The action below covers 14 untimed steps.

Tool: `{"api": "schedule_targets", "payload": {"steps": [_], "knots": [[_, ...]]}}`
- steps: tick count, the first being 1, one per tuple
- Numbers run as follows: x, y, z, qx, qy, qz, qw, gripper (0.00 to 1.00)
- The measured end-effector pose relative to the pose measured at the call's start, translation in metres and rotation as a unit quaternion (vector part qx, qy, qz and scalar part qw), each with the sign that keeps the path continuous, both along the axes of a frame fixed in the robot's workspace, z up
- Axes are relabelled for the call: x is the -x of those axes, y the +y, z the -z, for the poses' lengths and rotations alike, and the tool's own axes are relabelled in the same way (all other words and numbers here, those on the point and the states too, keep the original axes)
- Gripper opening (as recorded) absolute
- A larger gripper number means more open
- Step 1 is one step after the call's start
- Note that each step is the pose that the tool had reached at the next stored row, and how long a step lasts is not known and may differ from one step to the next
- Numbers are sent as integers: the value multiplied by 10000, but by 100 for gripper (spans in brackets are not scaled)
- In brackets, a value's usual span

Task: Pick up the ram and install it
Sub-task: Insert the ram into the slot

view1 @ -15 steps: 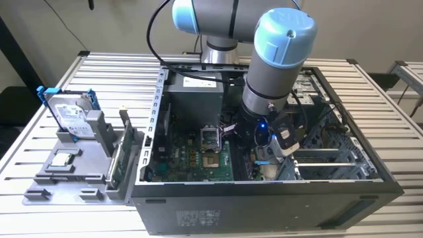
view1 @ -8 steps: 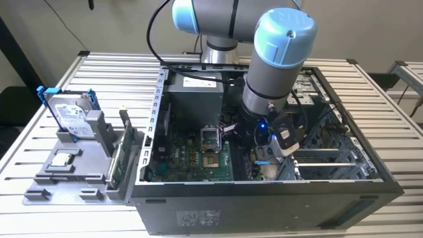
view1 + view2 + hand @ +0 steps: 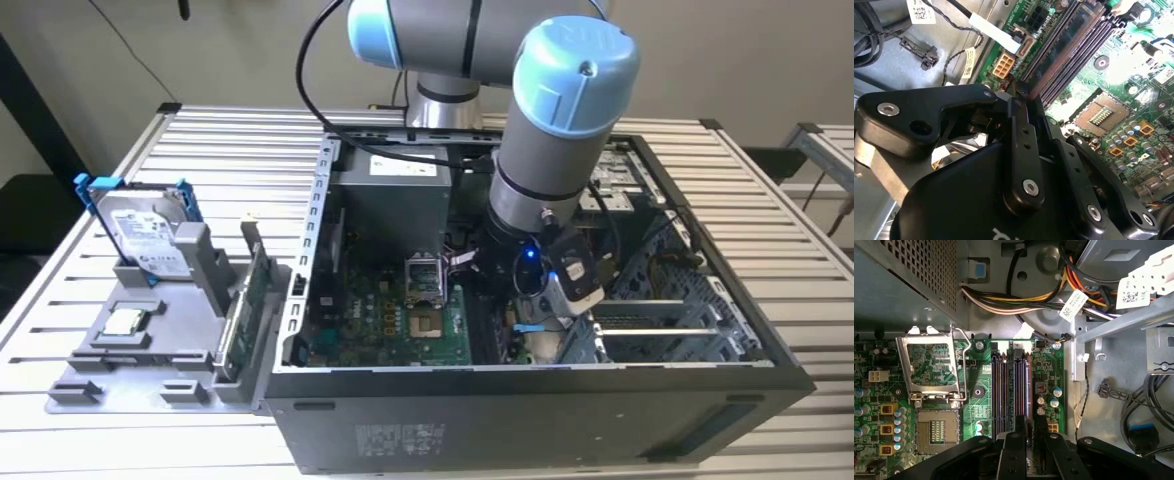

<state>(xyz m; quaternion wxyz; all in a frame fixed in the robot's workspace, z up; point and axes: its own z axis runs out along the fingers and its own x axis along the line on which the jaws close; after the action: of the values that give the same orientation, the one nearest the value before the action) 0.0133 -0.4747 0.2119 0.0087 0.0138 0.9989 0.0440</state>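
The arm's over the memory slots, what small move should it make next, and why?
Probably ease straight down: the gripper grips the ram, which lies along one of the memory slots, seemingly aligned but maybe unseated.

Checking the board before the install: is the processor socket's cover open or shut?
Open. In the first wrist view the socket cover stands flipped up, baring the socket.

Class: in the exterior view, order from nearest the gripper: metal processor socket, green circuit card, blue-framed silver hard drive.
From the gripper:
1. Metal processor socket, inside the case.
2. Green circuit card, upright in grey holder.
3. Blue-framed silver hard drive, exterior view's left.
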Motion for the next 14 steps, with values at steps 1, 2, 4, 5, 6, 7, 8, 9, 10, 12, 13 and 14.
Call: {"api": "schedule_targets", "payload": {"steps": [1,2,4,5,6,7,8,9,10,12,13,14], "knots": [[0,0,0,0,0,0,10000,22],[0,0,-2,-1,0,0,10000,22],[0,0,-37,-1,2,0,10000,22],[0,0,-79,0,2,0,10000,22],[0,0,-124,-1,2,1,10000,22],[0,0,-169,-1,2,1,10000,22],[0,0,-214,0,2,0,10000,22],[0,0,-262,0,2,0,10000,22],[0,0,-307,1,2,0,10000,22],[0,0,-396,0,2,0,10000,22],[0,1,-442,0,2,0,10000,22],[0,2,-487,0,2,0,10000,22]]}}
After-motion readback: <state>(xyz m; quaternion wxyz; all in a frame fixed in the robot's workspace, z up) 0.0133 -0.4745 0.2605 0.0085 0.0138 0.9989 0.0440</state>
